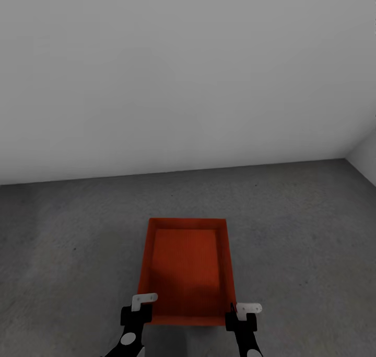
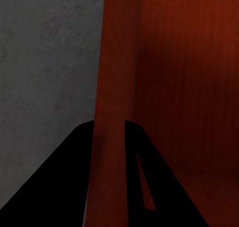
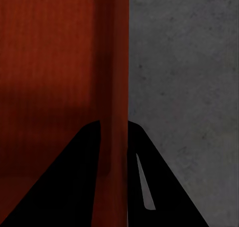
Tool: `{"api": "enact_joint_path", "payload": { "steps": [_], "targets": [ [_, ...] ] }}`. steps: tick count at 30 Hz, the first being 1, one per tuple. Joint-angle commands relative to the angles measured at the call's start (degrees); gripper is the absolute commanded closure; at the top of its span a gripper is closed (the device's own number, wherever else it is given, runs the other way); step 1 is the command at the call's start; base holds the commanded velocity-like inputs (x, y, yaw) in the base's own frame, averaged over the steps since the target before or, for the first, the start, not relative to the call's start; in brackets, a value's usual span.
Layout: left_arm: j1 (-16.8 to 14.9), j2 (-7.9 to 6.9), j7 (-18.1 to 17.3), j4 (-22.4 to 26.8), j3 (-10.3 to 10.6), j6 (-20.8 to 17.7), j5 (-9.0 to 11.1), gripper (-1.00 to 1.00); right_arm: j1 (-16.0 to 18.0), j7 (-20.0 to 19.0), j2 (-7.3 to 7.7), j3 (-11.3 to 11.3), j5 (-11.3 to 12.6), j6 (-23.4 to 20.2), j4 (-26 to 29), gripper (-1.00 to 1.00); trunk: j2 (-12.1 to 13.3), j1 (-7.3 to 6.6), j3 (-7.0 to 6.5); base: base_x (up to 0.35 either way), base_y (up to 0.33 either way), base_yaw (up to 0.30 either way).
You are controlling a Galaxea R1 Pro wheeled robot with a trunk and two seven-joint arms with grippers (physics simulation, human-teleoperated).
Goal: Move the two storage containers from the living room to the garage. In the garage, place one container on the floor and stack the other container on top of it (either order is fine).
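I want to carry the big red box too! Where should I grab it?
Grab the storage container by its two thin long side walls near the close corners, coming down from above. It is open on top, so fingers can straddle each wall, as the left hand and right hand do.

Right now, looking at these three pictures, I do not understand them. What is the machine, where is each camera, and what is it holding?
It is a wheeled robot with two arms, rendered in a simulator. The big picture comes from its head, looking down at a grey concrete floor and a white wall. The two dark close-ups come from cameras near each wrist. The left gripper and right gripper each pinch a side wall of one red-orange open storage container; the wrist views show a wall between the black fingers.
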State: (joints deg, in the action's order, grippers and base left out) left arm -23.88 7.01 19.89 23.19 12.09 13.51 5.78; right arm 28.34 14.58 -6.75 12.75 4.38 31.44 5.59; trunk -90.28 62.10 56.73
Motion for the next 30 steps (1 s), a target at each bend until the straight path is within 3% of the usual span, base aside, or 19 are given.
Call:
{"api": "enact_joint_path", "payload": {
  "steps": [1,17,18,19,30],
  "targets": [
    [0.0,-0.06,0.6,-0.4,0.2,0.1,1.4,1.00,0.0,0.3,-0.02,-0.7,1.4,1.0,3.5,1.00,0.0,0.58,0.02,0.000,0.000,0.000],
    [0.0,-0.06,0.6,-0.5,0.2,0.1,1.4,1.00,0.0,-0.3,0.07,-0.5,1.2,1.1,3.5,1.00,0.0,0.58,0.02,0.000,0.000,0.000],
    [0.0,-0.06,0.6,-0.5,0.2,0.1,1.4,1.00,0.0,-0.3,0.07,-0.5,1.1,1.1,3.5,-1.00,0.0,0.58,0.02,0.000,0.000,0.000],
    [0.0,-0.06,0.6,-0.5,0.2,0.1,1.4,-1.00,0.0,-0.3,0.07,-0.5,1.1,1.1,3.5,-1.00,0.0,0.58,0.02,0.000,0.000,0.000],
    [0.0,0.02,0.6,-0.5,0.2,0.1,1.3,-1.00,0.0,-0.3,0.07,-0.5,1.0,1.1,3.5,-1.00,0.0,0.58,0.02,0.000,0.000,0.000]
  ]
}}
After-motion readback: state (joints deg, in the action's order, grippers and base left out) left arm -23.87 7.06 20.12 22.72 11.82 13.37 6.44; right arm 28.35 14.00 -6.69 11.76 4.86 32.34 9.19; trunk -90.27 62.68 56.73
